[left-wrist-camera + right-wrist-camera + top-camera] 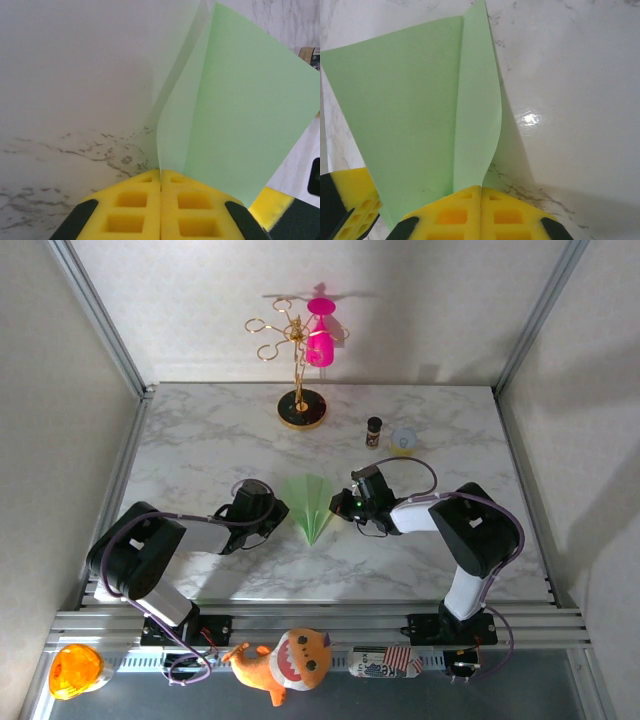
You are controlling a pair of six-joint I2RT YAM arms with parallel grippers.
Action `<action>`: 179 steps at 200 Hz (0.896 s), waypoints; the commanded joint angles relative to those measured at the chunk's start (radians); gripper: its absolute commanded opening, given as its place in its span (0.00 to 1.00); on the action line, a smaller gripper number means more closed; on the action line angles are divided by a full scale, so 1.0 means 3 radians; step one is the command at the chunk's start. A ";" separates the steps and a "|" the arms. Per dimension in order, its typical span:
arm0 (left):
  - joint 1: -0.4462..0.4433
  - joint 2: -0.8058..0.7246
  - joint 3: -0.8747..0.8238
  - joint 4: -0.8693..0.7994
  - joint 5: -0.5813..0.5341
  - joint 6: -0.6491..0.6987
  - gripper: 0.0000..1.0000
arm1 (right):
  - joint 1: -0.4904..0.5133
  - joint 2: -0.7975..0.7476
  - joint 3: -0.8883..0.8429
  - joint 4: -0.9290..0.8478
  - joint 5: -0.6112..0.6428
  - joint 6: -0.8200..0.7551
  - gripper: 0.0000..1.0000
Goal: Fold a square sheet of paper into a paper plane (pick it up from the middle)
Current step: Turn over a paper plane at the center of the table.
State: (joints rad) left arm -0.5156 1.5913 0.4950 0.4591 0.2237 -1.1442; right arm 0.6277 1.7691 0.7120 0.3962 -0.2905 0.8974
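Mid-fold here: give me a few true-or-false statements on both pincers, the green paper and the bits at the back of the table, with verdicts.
1. The left pincer and the right pincer are both closed on the paper plane. True.
2. The paper plane's point faces the back of the table. False: it points toward the near edge, where the arm bases are.
3. The small cup stands to the right of the dark bottle. True.
4. The pink cups lie flat on the table beside the paper plane. False: they hang on the gold stand at the back.
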 commanded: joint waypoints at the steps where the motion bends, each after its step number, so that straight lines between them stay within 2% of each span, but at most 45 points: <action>1: -0.0015 -0.0044 0.0204 -0.0249 0.0046 0.0200 0.14 | -0.0022 0.0047 0.0082 -0.0090 -0.0078 -0.0100 0.04; 27: -0.0014 -0.0187 0.0428 -0.0747 -0.0019 0.0557 0.25 | -0.0019 0.0039 0.0172 -0.0142 -0.0153 -0.0196 0.05; 55: -0.0025 -0.0400 0.0523 -0.1024 -0.0094 0.0747 0.30 | -0.0019 0.0059 0.0238 -0.0190 -0.0203 -0.0235 0.06; 94: -0.0186 -0.0522 0.0641 -0.1149 -0.0056 0.0768 0.25 | -0.0019 0.0087 0.0245 -0.0206 -0.0210 -0.0229 0.06; 130: -0.0379 -0.0311 0.0848 -0.1329 -0.0086 0.0718 0.22 | -0.0021 0.0100 0.0247 -0.0221 -0.0199 -0.0225 0.06; 179: -0.0488 -0.0017 0.1047 -0.1585 -0.0296 0.0682 0.26 | -0.0022 0.0115 0.0260 -0.0226 -0.0198 -0.0225 0.06</action>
State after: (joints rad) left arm -0.6479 1.5513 0.7765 0.0525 0.1829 -0.9390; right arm 0.6277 1.7912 0.7681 0.3428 -0.3420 0.8490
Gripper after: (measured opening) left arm 0.252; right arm 0.063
